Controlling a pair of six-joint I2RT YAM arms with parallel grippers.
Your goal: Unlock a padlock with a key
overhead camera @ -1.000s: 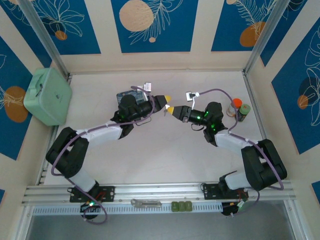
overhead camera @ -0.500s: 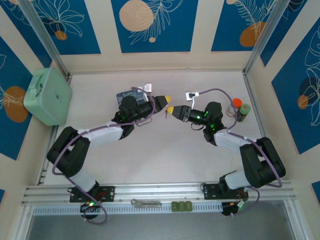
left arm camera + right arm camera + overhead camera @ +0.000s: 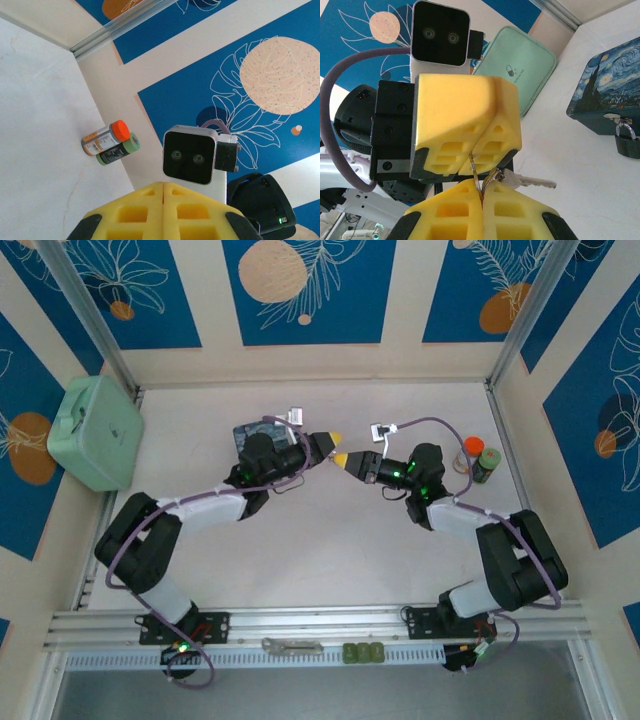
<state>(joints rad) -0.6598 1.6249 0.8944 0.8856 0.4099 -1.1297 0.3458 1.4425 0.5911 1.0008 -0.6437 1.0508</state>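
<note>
- The right gripper [image 3: 481, 194], at the bottom centre of its wrist view, was closed, pinching a thin metal strip belonging to the key [image 3: 530, 182].
- The left gripper [image 3: 472, 150], just above it, was closed as well, with the strip's upper end at its seam.
- The key's silver blade and ring stuck out to the right of the fingers.
- The padlock [image 3: 626, 141] hung at the right edge, against the front of the blue painted tin [image 3: 602, 90].
</note>
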